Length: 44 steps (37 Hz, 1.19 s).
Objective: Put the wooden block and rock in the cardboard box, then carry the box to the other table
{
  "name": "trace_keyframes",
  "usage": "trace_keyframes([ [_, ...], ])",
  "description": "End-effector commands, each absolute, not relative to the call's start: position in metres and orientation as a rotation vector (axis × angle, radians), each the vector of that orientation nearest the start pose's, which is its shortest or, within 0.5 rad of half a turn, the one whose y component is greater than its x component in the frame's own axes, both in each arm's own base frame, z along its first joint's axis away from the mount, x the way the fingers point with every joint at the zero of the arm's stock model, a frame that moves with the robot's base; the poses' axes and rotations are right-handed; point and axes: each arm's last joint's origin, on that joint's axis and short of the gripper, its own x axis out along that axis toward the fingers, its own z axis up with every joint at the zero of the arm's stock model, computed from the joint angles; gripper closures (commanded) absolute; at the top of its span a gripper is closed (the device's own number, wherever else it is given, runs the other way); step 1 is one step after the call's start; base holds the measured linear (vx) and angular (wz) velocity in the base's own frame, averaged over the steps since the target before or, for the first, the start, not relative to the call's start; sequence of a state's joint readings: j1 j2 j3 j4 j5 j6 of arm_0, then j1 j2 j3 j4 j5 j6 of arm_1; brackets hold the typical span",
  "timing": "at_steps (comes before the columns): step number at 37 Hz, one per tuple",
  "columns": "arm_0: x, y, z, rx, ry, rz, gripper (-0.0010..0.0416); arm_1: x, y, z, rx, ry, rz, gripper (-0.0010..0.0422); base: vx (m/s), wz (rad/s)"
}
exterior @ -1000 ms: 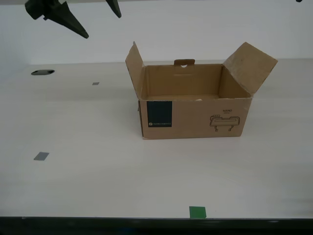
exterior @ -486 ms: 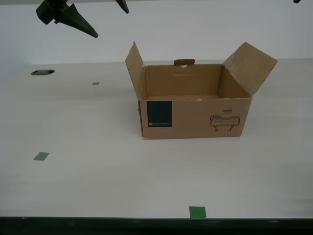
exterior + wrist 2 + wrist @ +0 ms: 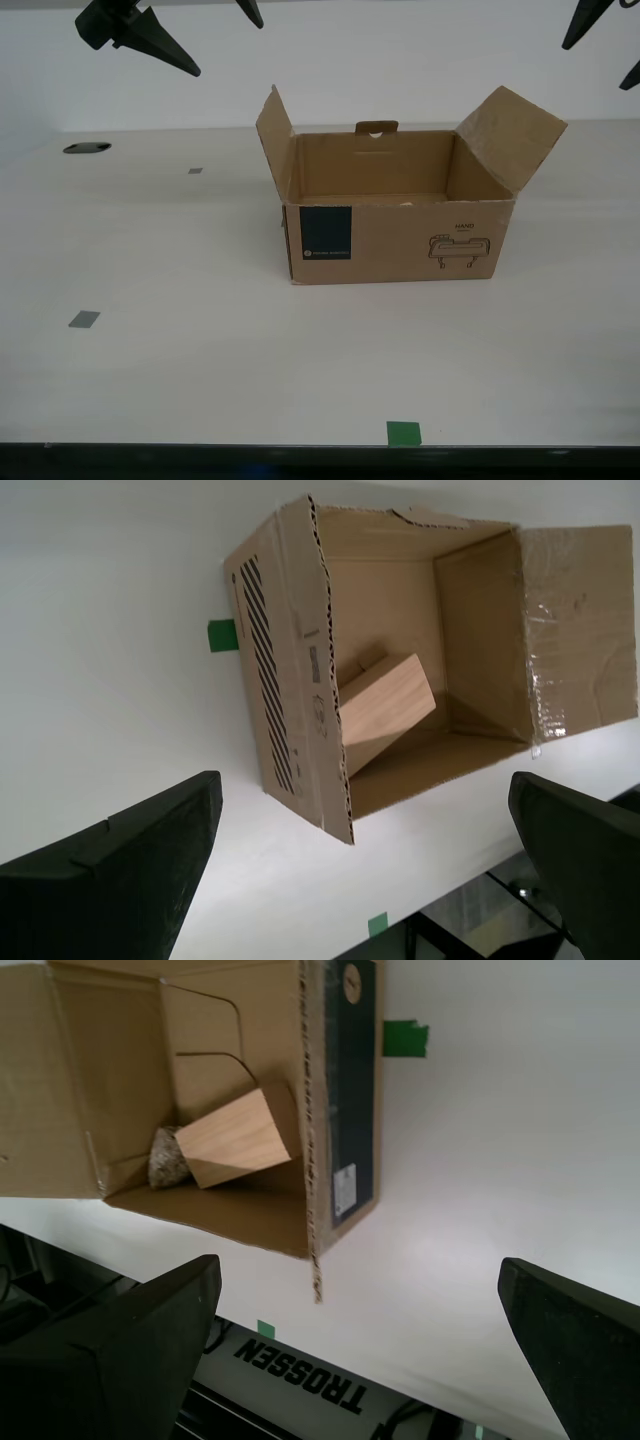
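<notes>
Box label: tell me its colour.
Dark blue, square, on the box front; the label shows best in the exterior view.

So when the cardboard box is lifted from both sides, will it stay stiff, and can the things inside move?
The box is corrugated, so its walls probably stay fairly stiff, but its open flaps may bend if gripped. The wooden block leans tilted inside, beside the rock; both look loose and would likely slide if the box tips.

Smooth beige table (image 3: pixel 200 370) with cardboard box (image 3: pixel 400 245), green square (image 3: pixel 404 433), two grey squares (image 3: pixel 84 319)
</notes>
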<state>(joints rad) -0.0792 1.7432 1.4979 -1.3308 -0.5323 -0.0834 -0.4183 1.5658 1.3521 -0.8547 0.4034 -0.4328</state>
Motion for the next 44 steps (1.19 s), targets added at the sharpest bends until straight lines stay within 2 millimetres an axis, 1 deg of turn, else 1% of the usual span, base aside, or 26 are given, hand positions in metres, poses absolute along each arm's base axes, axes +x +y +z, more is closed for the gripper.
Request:
trace_keyframes([
  [1, 0.321, -0.007, 0.27, 0.408, 1.454, 0.45, 0.0019, 0.285, -0.139, 0.292, -0.362, 1.226, -0.481, 0.0021, 0.0, 0.0],
  [11, 0.327, -0.002, 0.27, 0.377, 1.394, 0.47, 0.0019, 0.286, -0.139, 0.292, -0.366, 1.222, -0.482, 0.0021, 0.0, 0.0],
  [18, 0.328, 0.001, 0.268, 0.37, 1.392, 0.48, 0.0019, 0.286, -0.14, 0.292, -0.367, 1.221, -0.482, 0.0021, 0.0, 0.0],
  [24, 0.329, 0.009, 0.268, 0.362, 1.376, 0.516, 0.0019, 0.286, -0.14, 0.292, -0.368, 1.22, -0.482, 0.0021, 0.0, 0.0],
  [31, 0.333, 0.018, 0.269, 0.33, 1.334, 0.548, 0.0019, 0.285, -0.14, 0.287, -0.367, 1.229, -0.479, 0.0021, 0.0, 0.0],
  [37, 0.334, 0.021, 0.268, 0.322, 1.325, 0.556, 0.0018, 0.285, -0.14, 0.284, -0.373, 1.239, -0.471, 0.0021, 0.0, 0.0],
  [40, 0.335, 0.021, 0.263, 0.322, 1.324, 0.555, 0.0019, 0.285, -0.14, 0.284, -0.373, 1.239, -0.472, 0.0021, 0.0, 0.0],
  [44, 0.337, 0.021, 0.247, 0.338, 1.373, 0.55, 0.0018, 0.284, -0.14, 0.284, -0.373, 1.239, -0.473, 0.0021, 0.0, 0.0],
])
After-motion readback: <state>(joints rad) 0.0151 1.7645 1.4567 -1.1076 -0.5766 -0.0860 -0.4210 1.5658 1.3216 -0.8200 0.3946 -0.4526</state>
